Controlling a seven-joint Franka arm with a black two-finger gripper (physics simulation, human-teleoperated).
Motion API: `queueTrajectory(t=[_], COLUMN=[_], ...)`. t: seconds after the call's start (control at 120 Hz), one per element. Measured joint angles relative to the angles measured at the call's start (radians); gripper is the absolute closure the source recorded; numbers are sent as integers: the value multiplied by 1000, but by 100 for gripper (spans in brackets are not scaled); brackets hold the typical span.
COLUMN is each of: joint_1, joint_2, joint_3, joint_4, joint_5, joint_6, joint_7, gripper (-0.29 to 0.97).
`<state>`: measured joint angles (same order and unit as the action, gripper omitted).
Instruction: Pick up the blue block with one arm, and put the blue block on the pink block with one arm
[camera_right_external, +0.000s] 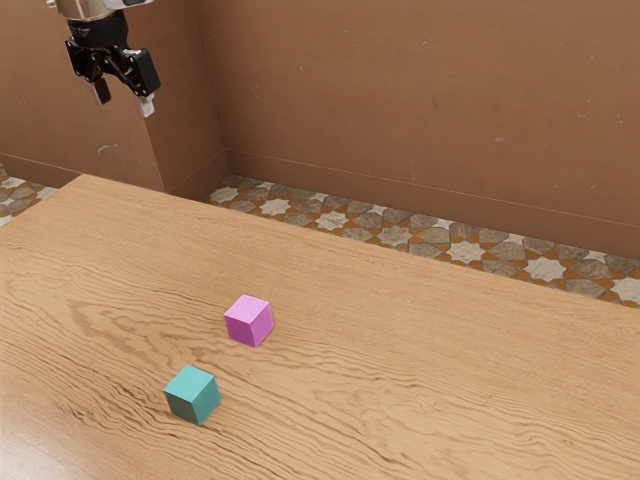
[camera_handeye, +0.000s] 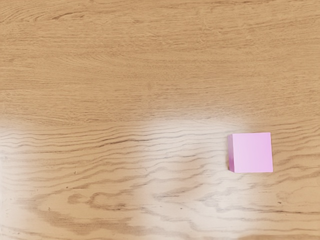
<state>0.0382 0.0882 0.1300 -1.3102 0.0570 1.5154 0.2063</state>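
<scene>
While the gripper (camera_right_external: 125, 100) hangs with its fingers spread and nothing between them, it is high above the counter (camera_right_external: 450, 380), well apart from the pink block (camera_right_external: 249, 320) and off toward the exterior view's upper left. The blue block (camera_right_external: 192, 393) rests on the counter near the pink block without touching it, toward the exterior view's lower left.

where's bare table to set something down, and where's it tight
The table is bare from the pink block to the exterior view's right, and behind it toward the tiled floor. Tightest: the gap between it and the blue block.
</scene>
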Motion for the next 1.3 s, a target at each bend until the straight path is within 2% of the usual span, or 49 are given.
queueTrajectory(t=[0.267, 0.317, 0.383, 0.442, 0.475, 0.575, 0.658, 0.75, 0.892, 1.092, 1.225, 1.3], joint_1=[12, 16, 2, 2, 8, 13, 15, 16, 16, 14, 4, 1], joint_2=[-22, -29, -162, -397, -486, -573, -570, -490, -317, -252, -242, -232], joint_3=[2, 3, 2, -5, -9, -7, 22, 40, 53, 50, -25, -54], joint_4=[7, 71, 169, -50, -186, -570, -804, -925, -976, -1042, -1078, -1093], joint_5=[-11, -15, -17, -17, -14, 10, 26, 34, 6, -38, -161, -207], joint_6=[-2, -19, -84, -109, -108, -36, 76, 221, 427, 641, 774, 832], joint_7=[6, 6, -1, -11, -17, -32, -44, -54, -69, -116, -139, -139], gripper=[0, 0, 0, 0, 0, 0, 0, 0, 0, 0, 0, 0])
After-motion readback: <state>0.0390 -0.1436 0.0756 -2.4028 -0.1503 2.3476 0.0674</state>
